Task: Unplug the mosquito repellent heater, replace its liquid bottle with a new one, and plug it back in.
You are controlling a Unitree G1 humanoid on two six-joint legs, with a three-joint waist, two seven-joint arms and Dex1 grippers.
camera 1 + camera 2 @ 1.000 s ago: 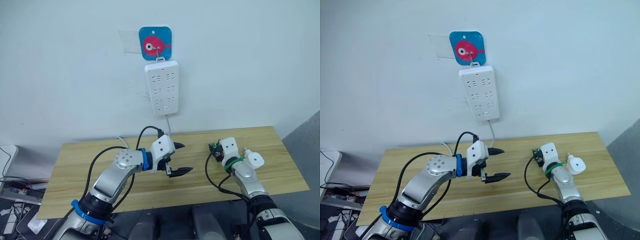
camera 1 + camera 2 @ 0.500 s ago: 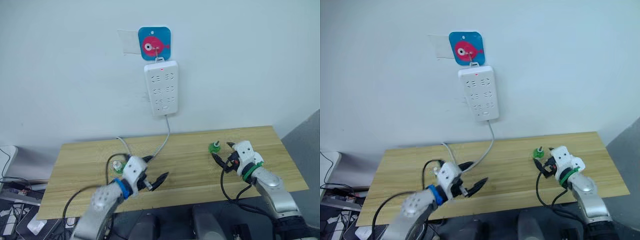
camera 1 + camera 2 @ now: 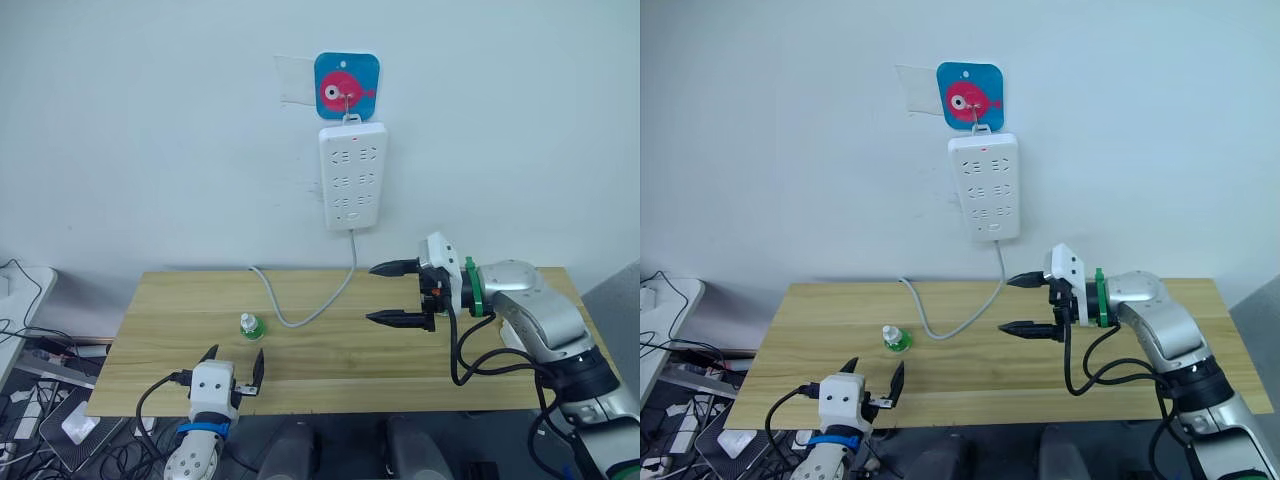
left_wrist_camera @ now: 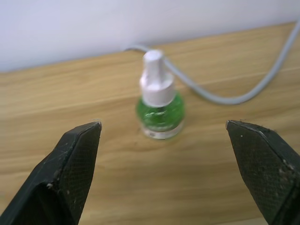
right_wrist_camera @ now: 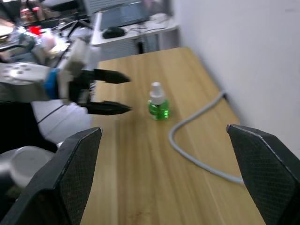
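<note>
Left gripper (image 3: 233,364) dropped to table edge, wide | right gripper (image 3: 396,294) raised, wide | capped bottle (image 3: 250,327) upright

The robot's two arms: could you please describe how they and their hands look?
Both arms end in a white boxy wrist block carrying two black, pointed fingers with a fine textured surface. The left hand sits above a blue wrist ring; the right hand sits on a green ring, followed by rounded silver-grey arm segments. Black cables loop along both wrists.

Capped bottle (image 3: 250,326) stands on table (image 3: 400,360) left of cable (image 3: 315,300), under power strip (image 3: 352,176).
</note>
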